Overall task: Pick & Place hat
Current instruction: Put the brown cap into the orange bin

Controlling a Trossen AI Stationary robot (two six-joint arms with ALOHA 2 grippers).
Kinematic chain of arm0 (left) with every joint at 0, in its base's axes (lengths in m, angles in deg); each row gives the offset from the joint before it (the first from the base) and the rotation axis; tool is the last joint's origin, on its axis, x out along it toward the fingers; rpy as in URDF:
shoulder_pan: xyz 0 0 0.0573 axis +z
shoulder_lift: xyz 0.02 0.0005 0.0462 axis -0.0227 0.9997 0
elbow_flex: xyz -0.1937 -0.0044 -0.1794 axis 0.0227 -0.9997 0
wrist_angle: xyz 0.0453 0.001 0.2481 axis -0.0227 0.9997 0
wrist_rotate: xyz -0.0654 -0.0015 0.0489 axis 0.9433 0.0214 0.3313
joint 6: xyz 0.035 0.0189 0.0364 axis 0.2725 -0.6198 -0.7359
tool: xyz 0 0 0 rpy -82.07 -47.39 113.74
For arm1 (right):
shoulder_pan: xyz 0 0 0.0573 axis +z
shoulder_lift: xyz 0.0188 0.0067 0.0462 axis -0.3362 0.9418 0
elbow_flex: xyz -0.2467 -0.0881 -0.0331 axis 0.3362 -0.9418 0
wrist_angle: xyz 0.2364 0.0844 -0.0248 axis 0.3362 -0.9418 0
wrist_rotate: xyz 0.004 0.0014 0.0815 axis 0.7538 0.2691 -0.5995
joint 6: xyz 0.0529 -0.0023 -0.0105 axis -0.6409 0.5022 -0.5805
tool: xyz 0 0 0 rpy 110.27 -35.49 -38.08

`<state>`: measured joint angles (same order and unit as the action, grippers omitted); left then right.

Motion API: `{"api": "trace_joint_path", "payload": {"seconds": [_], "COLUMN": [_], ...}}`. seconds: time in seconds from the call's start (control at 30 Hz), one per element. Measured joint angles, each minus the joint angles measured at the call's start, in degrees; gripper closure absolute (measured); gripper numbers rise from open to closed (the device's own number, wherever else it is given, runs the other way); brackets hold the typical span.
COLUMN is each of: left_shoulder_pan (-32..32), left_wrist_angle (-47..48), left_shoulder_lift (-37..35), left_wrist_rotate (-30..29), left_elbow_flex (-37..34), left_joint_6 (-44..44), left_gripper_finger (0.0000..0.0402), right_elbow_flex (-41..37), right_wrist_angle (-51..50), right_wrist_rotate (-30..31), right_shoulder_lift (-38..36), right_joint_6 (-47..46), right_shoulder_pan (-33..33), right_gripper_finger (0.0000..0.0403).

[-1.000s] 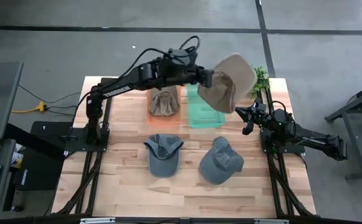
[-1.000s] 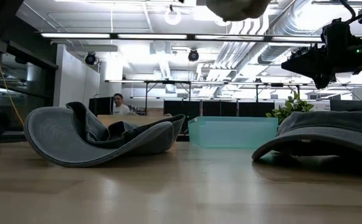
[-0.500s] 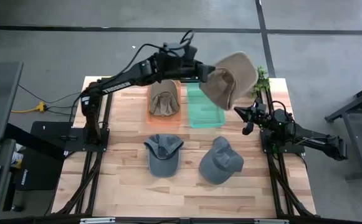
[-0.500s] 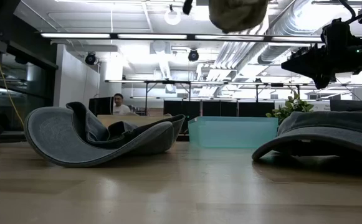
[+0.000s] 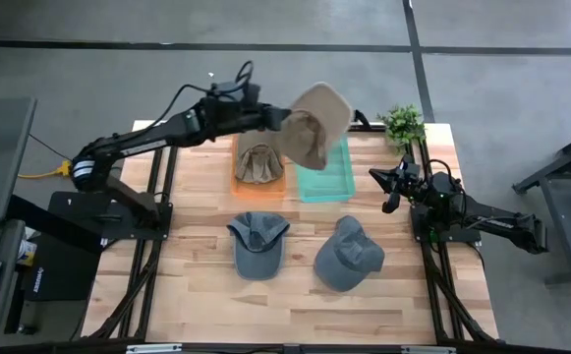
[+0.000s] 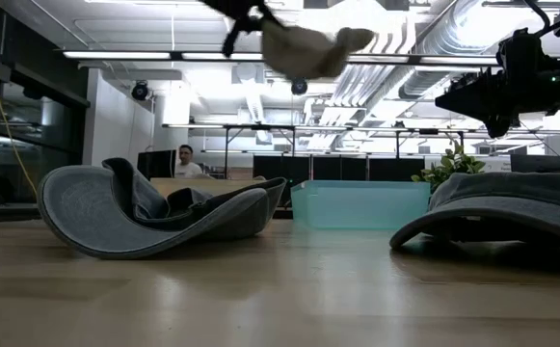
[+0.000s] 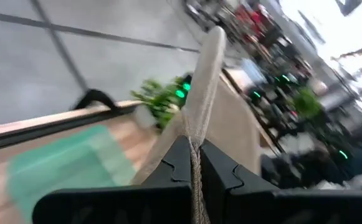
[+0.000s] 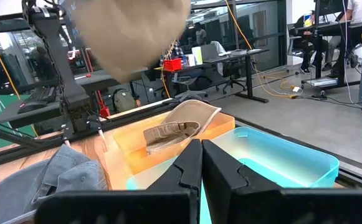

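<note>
Left tool is holding its fingers pressed together on a fold of the tan hat, gripping it at the hat's edge; the left wrist view is showing fabric pinched between the two dark fingers. The hat is hanging in the air, clear of the worktop, above the boundary between the orange bin and the teal bin, and overlapping the teal bin's far-left corner in the high view.

Orange bin is already containing another tan hat. Judgement: the carried hat is probably heading for one of the two bins; which one cannot be told from here.

For a clean placement, the arm should be centring the hanging crown over the chosen bin before lowering, since the brim is swinging wider than the grip point and could be catching a bin wall. Releasing only once the fabric is resting inside.

Two grey caps are lying on the worktop nearer the front than the teal bin. Right tool is waiting just right of the teal bin, fingers closed, empty.
</note>
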<state>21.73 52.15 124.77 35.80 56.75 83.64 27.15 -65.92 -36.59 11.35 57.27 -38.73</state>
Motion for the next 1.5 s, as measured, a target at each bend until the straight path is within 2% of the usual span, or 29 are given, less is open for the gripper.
{"api": "trace_joint_path", "payload": {"seconds": [0.23,0.43,0.87,1.03,1.5], "left_shoulder_pan": [2.38,4.01,5.89,5.90,5.88], "left_wrist_angle": [-1.65,-1.66,-1.30,-1.24,-2.57], "left_shoulder_lift": [-7.23,-12.35,-23.25,-25.11,-25.34], "left_wrist_rotate": [-5.54,-12.03,-19.81,-20.71,-16.67], "left_elbow_flex": [-9.18,-15.17,-26.42,-28.55,-33.46], "left_joint_6": [4.83,12.73,23.07,25.17,31.87], "left_gripper_finger": [0.0402,0.0402,0.0402,0.0402,0.0402], "right_elbow_flex": [0.00,-0.01,0.00,0.00,0.00], "right_wrist_angle": [0.00,0.01,0.00,0.01,0.02], "right_wrist_rotate": [0.00,-0.01,0.00,0.00,0.00], "right_shoulder_lift": [0.00,0.00,0.00,0.00,0.00], "right_joint_6": [0.00,0.00,0.00,0.00,0.00], "right_shoulder_pan": [0.00,0.00,0.02,-0.01,-0.01], "right_gripper_finger": [0.0398,0.0398,0.0398,0.0398,0.0398]}}
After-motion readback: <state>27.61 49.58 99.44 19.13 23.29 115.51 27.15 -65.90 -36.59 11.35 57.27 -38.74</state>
